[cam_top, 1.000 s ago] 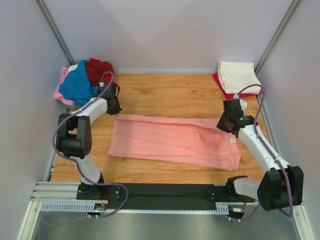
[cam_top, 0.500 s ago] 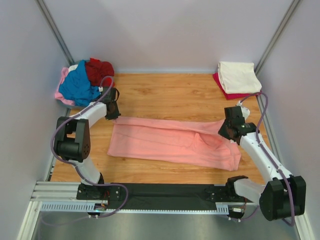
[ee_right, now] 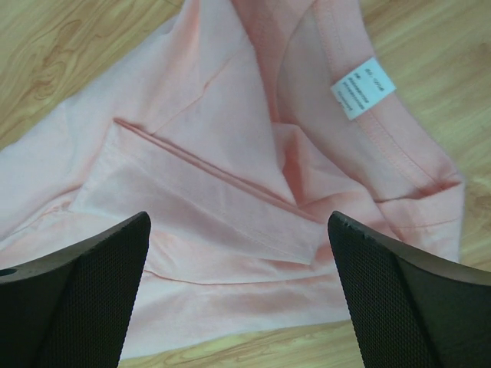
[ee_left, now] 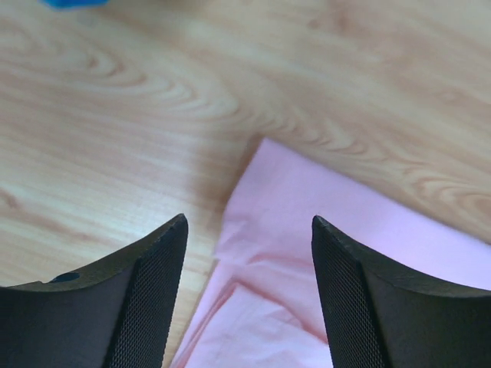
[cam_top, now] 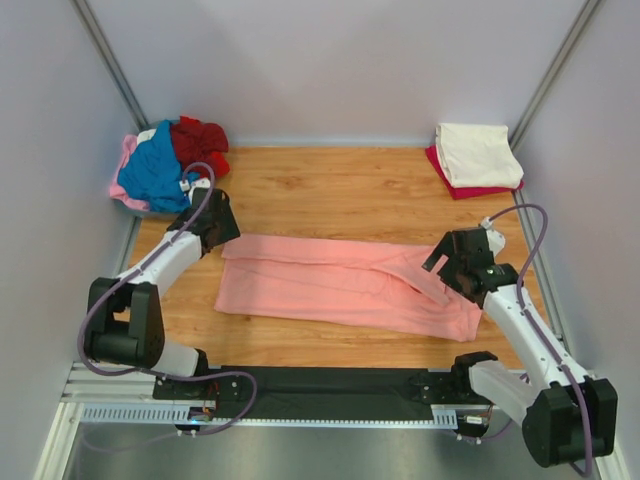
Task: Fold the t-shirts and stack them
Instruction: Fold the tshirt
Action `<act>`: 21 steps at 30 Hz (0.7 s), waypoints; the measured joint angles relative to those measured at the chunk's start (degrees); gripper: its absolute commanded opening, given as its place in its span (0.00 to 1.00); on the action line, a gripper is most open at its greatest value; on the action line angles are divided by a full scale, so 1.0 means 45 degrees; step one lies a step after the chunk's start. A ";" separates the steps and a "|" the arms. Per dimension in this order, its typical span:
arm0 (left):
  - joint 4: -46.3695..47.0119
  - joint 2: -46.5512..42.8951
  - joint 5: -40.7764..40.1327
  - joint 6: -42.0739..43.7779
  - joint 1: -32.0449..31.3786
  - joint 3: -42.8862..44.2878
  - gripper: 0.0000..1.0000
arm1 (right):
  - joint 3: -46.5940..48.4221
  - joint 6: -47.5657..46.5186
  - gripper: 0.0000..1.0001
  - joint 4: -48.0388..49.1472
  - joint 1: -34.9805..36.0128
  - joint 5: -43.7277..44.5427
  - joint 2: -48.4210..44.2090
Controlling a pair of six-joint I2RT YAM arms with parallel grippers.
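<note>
A salmon-pink t-shirt (cam_top: pixel 340 285) lies folded into a long band across the wooden table (cam_top: pixel 330 190). My left gripper (cam_top: pixel 225 230) is open just above the band's far left corner (ee_left: pixel 307 222); in the left wrist view that gripper (ee_left: pixel 248 222) has nothing between its fingers. My right gripper (cam_top: pixel 441 268) hangs open over the right end of the shirt (ee_right: pixel 230 176), where the collar and its white label (ee_right: pixel 363 87) show. In the right wrist view the gripper (ee_right: pixel 239 218) stands wide and empty above a folded sleeve.
A loose pile of blue (cam_top: pixel 155 170), dark red (cam_top: pixel 197 140) and pale pink shirts sits at the back left corner. At the back right, a folded cream shirt (cam_top: pixel 476 150) lies on a folded red one (cam_top: pixel 450 183). Grey walls close in three sides.
Both grippers were shut on the shirt's far edge and have opened and let it go. Both arms have drawn back toward the near side; the shirt lies flat.
</note>
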 measured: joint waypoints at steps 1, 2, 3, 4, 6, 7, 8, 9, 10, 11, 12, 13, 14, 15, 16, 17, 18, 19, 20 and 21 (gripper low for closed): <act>0.0257 -0.0238 0.0005 0.0097 -0.0117 0.0000 0.70 | -0.0029 0.0015 1.00 0.0180 0.0131 -0.0155 0.0005; 0.0544 -0.0432 0.0019 0.0223 -0.0296 0.0010 0.70 | -0.0087 0.0058 1.00 0.0384 0.0282 -0.0296 0.0019; 0.0801 -0.0529 0.0049 0.0355 -0.0500 0.0024 0.70 | -0.0165 0.0107 1.00 0.0573 0.0476 -0.0423 0.0068; 0.1078 -0.0568 0.0097 0.0500 -0.0801 0.0092 0.70 | -0.0233 0.0175 1.00 0.0724 0.0758 -0.0466 0.0204; 0.1258 -0.0345 0.0291 0.0801 -0.1365 0.0500 0.67 | -0.0321 0.0311 1.00 0.0967 0.1326 -0.0568 0.0636; 0.1268 -0.0063 0.0442 0.0937 -0.1608 0.0889 0.66 | -0.0345 0.0398 1.00 0.1044 0.1588 -0.0617 0.0928; 0.1229 0.0350 0.0588 0.1030 -0.1787 0.1384 0.65 | -0.0355 0.0457 1.00 0.1112 0.1744 -0.0695 0.1166; 0.1156 0.0899 0.0729 0.1078 -0.1909 0.2035 0.62 | -0.0374 0.0529 1.00 0.1205 0.1870 -0.0787 0.1481; 0.1146 0.1467 0.0845 0.1107 -0.1957 0.2652 0.62 | -0.0389 0.0583 1.00 0.1326 0.1914 -0.0865 0.1787; 0.1146 0.1962 0.0933 0.1107 -0.1967 0.3118 0.61 | -0.0389 0.0631 1.00 0.1447 0.1923 -0.0908 0.2123; 0.1161 0.2336 0.1015 0.1078 -0.1967 0.3390 0.60 | -0.0389 0.0661 1.00 0.1613 0.1923 -0.0923 0.2467; 0.1156 0.2555 0.1059 0.1044 -0.1967 0.3463 0.59 | -0.0369 0.0670 1.00 0.1778 0.1923 -0.0928 0.2914; 0.1132 0.2735 0.1127 0.0976 -0.1967 0.3429 0.59 | -0.0296 0.0665 1.00 0.1846 0.1923 -0.0928 0.3405; 0.1088 0.2871 0.1185 0.0889 -0.1972 0.3298 0.58 | -0.0087 0.0665 1.00 0.1841 0.1923 -0.0928 0.3988; 0.1049 0.2968 0.1277 0.0748 -0.1982 0.3123 0.57 | 0.0238 0.0656 1.00 0.1846 0.1923 -0.0967 0.4673; 0.0991 0.3050 0.1379 0.0617 -0.2006 0.2909 0.56 | 0.0636 0.0631 1.00 0.1865 0.1923 -0.1001 0.5348; 0.0933 0.3118 0.1467 0.0481 -0.2045 0.2686 0.55 | 0.1025 0.0607 1.00 0.1753 0.1923 -0.1015 0.5853; 0.0855 0.3172 0.1511 0.0379 -0.2089 0.2511 0.55 | 0.1520 0.0563 1.00 0.1768 0.1923 -0.1025 0.6397; 0.0738 0.3235 0.1574 0.0291 -0.2161 0.2312 0.54 | 0.2016 0.0525 1.00 0.1831 0.1923 -0.1098 0.6917; 0.0563 0.3298 0.1603 0.0204 -0.2254 0.2152 0.54 | 0.2501 0.0495 1.00 0.1919 0.1923 -0.1166 0.7427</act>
